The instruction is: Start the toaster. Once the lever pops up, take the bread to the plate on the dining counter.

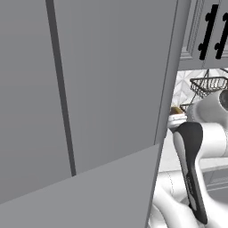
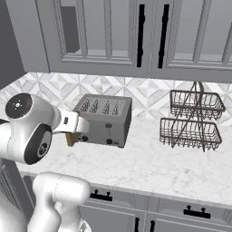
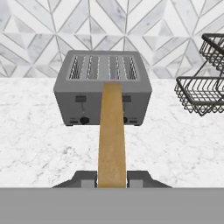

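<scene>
The marble counter (image 2: 149, 167) in front of the toaster (image 2: 105, 119) lies bare, so free passage is given along its front edge. Between the toaster and the two-tier wire basket rack (image 2: 192, 118) a wide open strip of countertop is left. Headroom above the toaster slots is capped by the wall cabinets (image 2: 136, 36), whose lower edge hangs over the back of the counter. The tiled backsplash (image 3: 109, 26) closes off the rear, just behind the toaster. The space straight ahead of the gripper (image 3: 112, 179) is taken up by the bread (image 3: 111, 135) clamped in it. On the left side, passage is blocked by a tall grey panel (image 1: 89, 89)
</scene>
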